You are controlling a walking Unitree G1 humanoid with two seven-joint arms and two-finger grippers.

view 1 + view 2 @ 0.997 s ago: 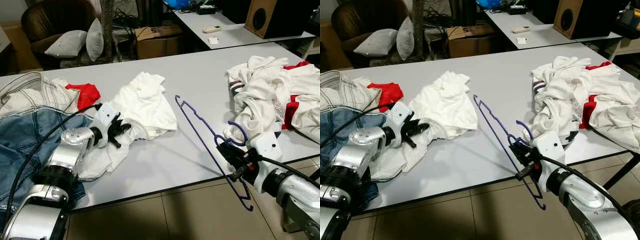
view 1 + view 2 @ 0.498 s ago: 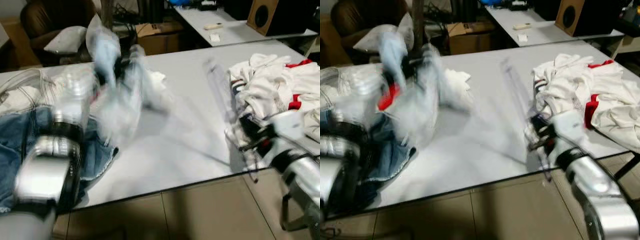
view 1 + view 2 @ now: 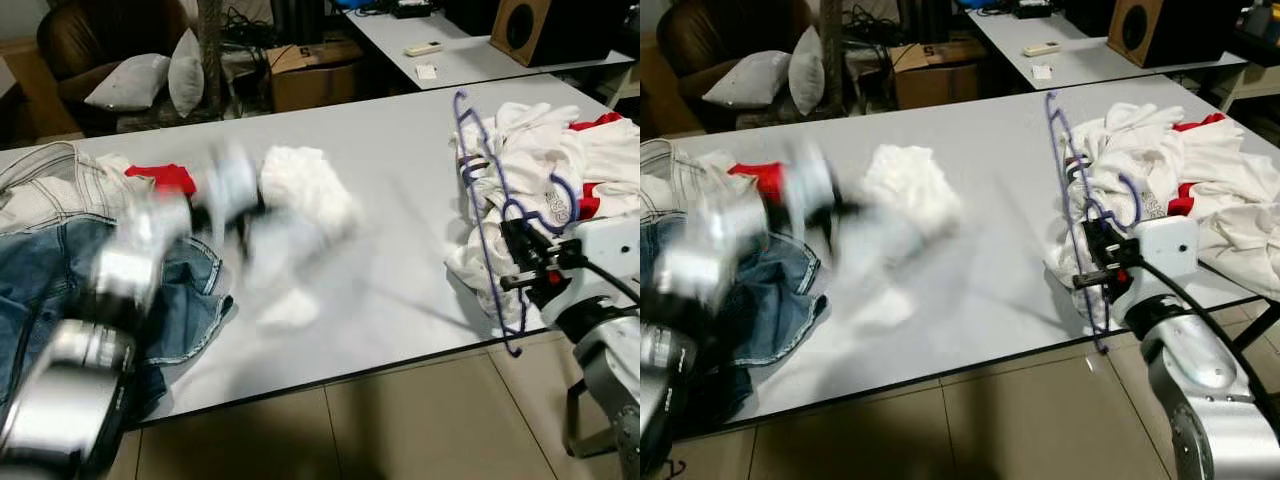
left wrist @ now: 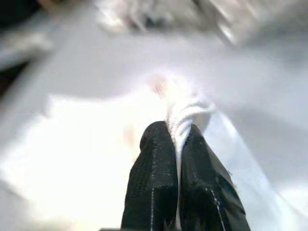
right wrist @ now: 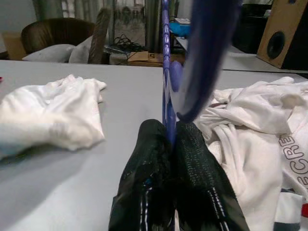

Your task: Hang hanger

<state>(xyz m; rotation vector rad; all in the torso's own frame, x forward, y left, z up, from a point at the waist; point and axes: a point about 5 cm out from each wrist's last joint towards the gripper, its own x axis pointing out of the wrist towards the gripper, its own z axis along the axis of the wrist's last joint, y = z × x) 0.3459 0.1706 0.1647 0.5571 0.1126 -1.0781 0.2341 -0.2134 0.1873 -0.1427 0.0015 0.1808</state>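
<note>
Hanger [image 3: 478, 190] upright over bench [image 3: 390, 170] front edge, clamped in closed right pincer [image 3: 522, 262], beside clothes pile [image 3: 560, 170]. Left pincer [image 4: 175, 144] pinched shut on white shirt [image 3: 300, 190], blurred. Step, likely: shaking out shirt, hanger held aside. Next: align shirt neck with hanger.

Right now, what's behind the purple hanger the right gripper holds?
Behind the purple hanger, clamped in the right gripper, lies the heap of white clothes with red patches, on the grey table. What the heap buries is covered.

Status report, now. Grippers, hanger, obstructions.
Right gripper shut on purple hanger, held upright over table edge. Left gripper shut on white garment. Clothes pile beside hanger.
</note>
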